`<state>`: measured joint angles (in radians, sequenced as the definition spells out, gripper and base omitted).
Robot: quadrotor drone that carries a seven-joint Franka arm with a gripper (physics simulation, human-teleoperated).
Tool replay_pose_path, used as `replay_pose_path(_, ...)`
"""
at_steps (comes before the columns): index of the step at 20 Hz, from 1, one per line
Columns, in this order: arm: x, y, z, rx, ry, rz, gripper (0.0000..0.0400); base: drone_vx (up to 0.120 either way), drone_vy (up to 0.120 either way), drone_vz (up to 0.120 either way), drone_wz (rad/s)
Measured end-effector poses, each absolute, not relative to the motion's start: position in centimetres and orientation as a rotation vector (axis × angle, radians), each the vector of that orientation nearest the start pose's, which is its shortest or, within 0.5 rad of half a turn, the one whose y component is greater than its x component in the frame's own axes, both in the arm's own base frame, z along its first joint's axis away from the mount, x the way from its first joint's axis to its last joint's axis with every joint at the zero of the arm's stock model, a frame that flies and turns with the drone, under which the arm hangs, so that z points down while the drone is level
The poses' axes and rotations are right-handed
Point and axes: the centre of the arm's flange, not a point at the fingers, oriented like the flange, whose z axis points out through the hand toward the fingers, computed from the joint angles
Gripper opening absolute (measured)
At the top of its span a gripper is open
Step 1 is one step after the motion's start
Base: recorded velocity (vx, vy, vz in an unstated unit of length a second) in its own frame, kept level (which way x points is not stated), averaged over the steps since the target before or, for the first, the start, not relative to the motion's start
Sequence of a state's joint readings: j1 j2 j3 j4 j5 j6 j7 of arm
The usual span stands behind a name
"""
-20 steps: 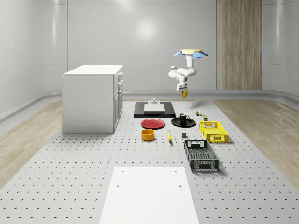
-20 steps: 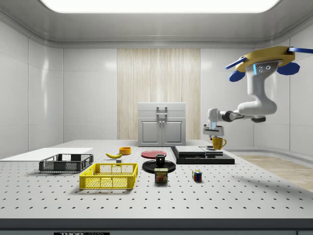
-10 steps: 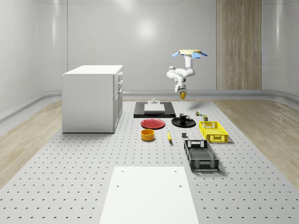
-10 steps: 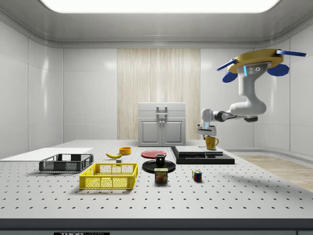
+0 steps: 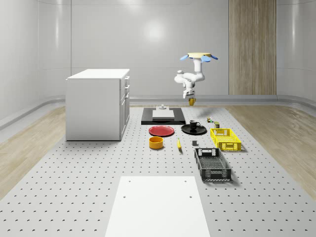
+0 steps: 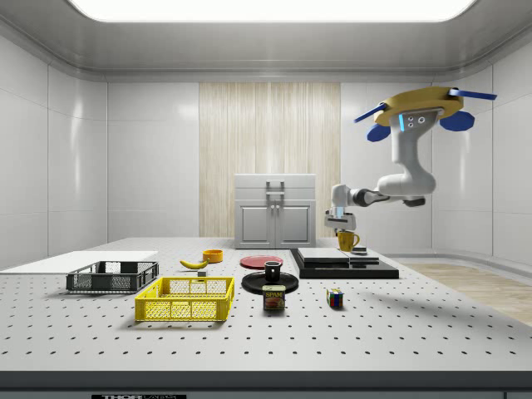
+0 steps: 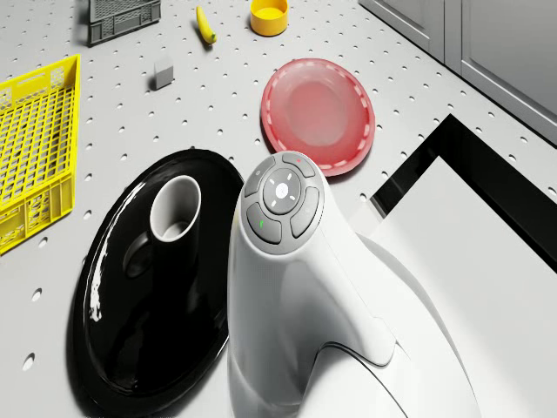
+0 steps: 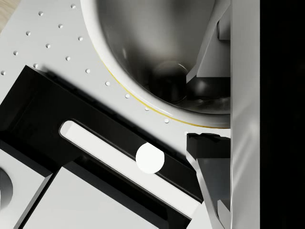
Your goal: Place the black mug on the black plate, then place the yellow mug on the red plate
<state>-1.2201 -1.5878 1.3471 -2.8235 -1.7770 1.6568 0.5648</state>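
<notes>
While the drone (image 6: pixel 416 106) hovers high at the right of the side view, over the far end of the table (image 5: pixel 74 197), the gripper (image 6: pixel 340 221) hangs from the arm at mid-frame right, pinching the yellow mug (image 6: pixel 347 240) by its rim.

Going left to right in the whole-scene view: the red plate (image 5: pixel 161 131) lies at frame centre. The black plate (image 5: pixel 200 131) sits just right of it, with the black mug (image 5: pixel 194 124) already standing on it, so the first half looks done. The yellow mug (image 5: pixel 192 101) hangs above and behind both, upper centre-right.

Key relation: the red plate is down and to the frame's left of the held mug, nearer the camera, past the black tray (image 5: pixel 163 118) beside which the mug hangs.

In the side view the red plate (image 6: pixel 261 262) is left of the mug and lower.

In the wrist view one finger (image 8: pixel 209 57) reaches inside the mug's bowl (image 8: pixel 157 43), the other (image 8: pixel 207 162) outside the wall.

Judgement: the carry needs a leftward, downward shift that clears the black mug.
</notes>
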Motion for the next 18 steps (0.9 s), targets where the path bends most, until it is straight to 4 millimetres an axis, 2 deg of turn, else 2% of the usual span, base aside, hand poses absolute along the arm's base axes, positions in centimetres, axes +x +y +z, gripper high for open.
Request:
replay_pose_path(2, 31.88, 0.4, 50.27, 0.001, -0.001, -0.344, 0.01, 0.12, -0.04, 0.0, 0.0)
replay_pose_path(6, 31.88, 0.4, 50.27, 0.001, -0.001, -0.344, 0.01, 0.12, -0.11, 0.0, 0.0)
replay_pose_path(14, 31.88, 0.4, 50.27, 0.001, -0.001, -0.344, 0.01, 0.12, 0.0, 0.0, 0.0)
replay_pose_path(18, 31.88, 0.4, 50.27, 0.001, -0.001, -0.344, 0.01, 0.12, -0.1, 0.0, 0.0)
